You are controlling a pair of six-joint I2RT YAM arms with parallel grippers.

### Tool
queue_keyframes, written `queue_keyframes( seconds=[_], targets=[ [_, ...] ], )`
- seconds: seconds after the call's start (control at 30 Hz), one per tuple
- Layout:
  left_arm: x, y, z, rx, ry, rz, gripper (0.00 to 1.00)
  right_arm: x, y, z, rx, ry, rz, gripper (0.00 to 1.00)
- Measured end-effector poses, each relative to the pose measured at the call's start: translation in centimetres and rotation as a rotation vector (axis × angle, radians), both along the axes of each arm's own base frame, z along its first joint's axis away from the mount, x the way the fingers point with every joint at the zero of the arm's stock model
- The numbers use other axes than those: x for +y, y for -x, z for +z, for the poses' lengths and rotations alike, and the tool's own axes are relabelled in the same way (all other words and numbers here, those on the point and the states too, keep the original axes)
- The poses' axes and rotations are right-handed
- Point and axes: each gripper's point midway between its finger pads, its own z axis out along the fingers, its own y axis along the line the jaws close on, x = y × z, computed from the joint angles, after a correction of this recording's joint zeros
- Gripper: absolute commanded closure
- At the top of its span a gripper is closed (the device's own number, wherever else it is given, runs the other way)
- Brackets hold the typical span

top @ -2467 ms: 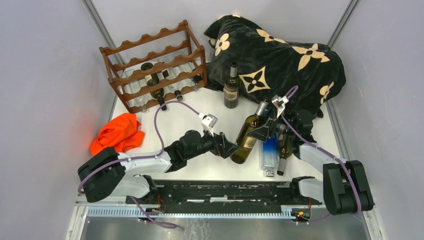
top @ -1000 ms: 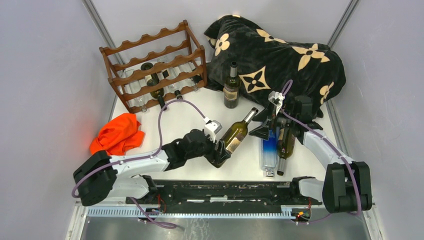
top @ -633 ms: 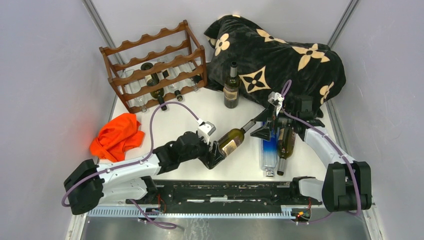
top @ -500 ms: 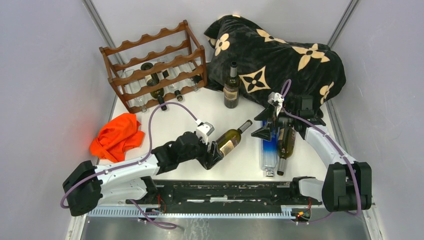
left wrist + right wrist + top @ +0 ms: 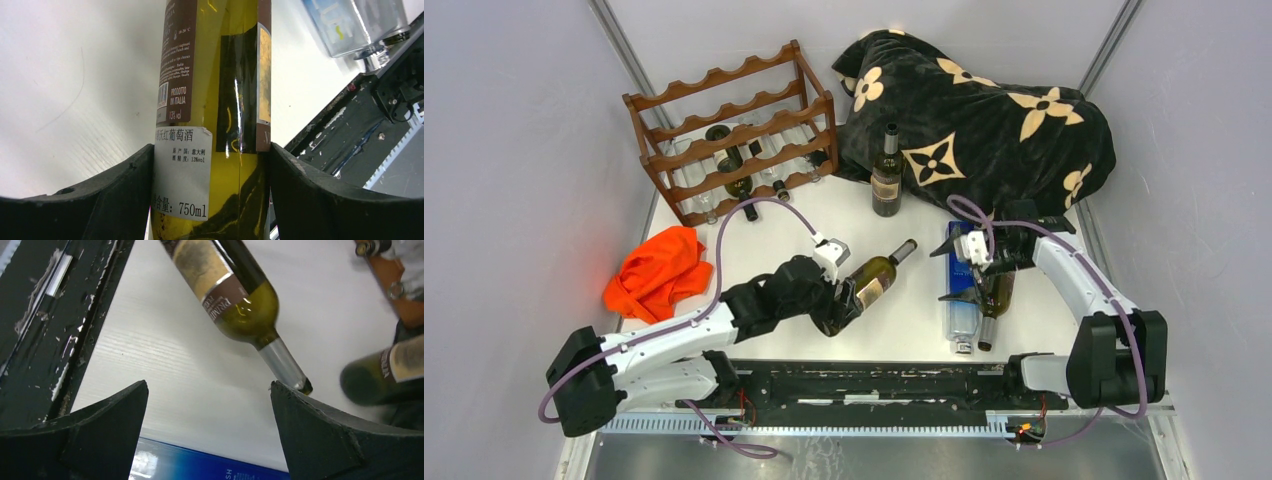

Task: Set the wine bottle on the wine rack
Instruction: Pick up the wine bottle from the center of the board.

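Wine bottle (image 5: pixel 871 283) is being held slantwise by the left gripper (image 5: pixel 839 300), which is clamping its lower body, probably so it can slide lengthwise into a slot. The wine rack (image 5: pixel 734 130) is standing well apart, far left. The right gripper (image 5: pixel 951 273) is hovering open and empty. Left wrist view is adding both fingers (image 5: pixel 110 195) pressing the labelled glass. Right wrist view is confirming nothing between its spread jaws.

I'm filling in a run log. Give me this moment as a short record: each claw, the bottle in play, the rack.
left claw: shut on the wine bottle, at its lower body
right claw: open, empty, above a clear bottle lying flat
wine rack: back left, partly filled, top tier looks free
upright bottle: stands beside the black blanket
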Motion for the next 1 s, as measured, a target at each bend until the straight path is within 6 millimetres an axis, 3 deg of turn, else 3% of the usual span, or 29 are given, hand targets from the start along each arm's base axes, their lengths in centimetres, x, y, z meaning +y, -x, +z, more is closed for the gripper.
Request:
queue_keyframes(
  seconds=[0.2, 0.47, 0.7, 0.83, 1.0],
  targets=[
    [-0.5, 0.0, 1.6, -0.025, -0.002, -0.057, 0.98, 0.9, 1.6, 0.7, -0.208, 0.026, 0.159, 0.02],
    [0.2, 0.3, 1.4, -0.003, -0.046, -0.080, 0.98, 3.7, 0.2, 1.9, -0.460, 0.119, 0.240, 0.02],
    [0.4, 0.1, 1.3, 0.041, -0.052, -0.080, 0.98, 7.0, -0.1, 2.7, -0.572, 0.155, 0.268, 0.02],
    [-0.1, 0.0, 1.2, 0.082, -0.042, -0.100, 0.98, 9.3, 1.1, 2.0, -0.602, 0.163, 0.299, 0.02],
    [-1.0, 0.1, 1.5, 0.116, -0.009, -0.135, 0.98, 10.7, 2.4, -0.8, -0.586, 0.207, 0.311, 0.02]
  ],
)
